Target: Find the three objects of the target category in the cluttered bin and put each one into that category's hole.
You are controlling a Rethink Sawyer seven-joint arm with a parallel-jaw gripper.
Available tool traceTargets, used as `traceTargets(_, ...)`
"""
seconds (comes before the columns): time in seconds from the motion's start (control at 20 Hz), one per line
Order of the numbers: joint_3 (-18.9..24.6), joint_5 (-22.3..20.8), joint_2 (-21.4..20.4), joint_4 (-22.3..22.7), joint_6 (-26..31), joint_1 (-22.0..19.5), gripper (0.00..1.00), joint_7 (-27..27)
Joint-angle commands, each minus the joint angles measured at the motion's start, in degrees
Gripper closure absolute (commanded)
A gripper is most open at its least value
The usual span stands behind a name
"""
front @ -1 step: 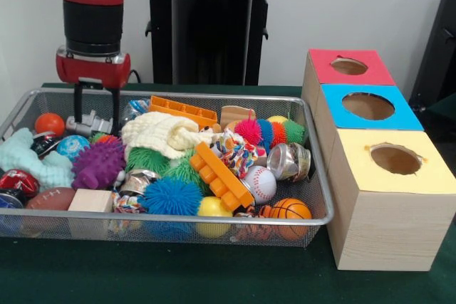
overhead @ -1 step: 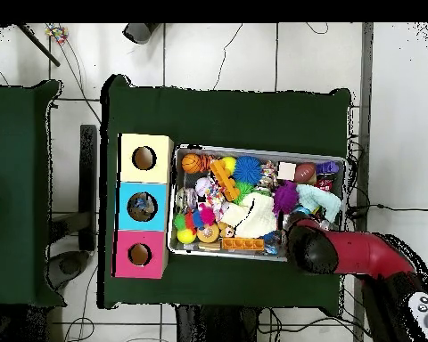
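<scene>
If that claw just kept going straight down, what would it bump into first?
Probably the small grey metal toy lying right under the gripper in the far corner of the wire bin, though depth is hard to judge.

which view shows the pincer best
The front view: the pincer hangs over the far corner of the wire bin, both fingers apart, above a grey toy. In the overhead view the red arm covers it, so the pincer itself is hidden.
</scene>
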Motion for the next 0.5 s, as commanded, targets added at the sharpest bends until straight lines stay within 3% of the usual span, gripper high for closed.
traceTargets(0.05, -1.9, -0.9, 3.7, -5.5, -0.5, 5.5, 0.00, 5.3)
traceTargets(0.5, -10.0, -0.5, 3.2, -2.2, -7.4, 13.4, 0.00, 11.6)
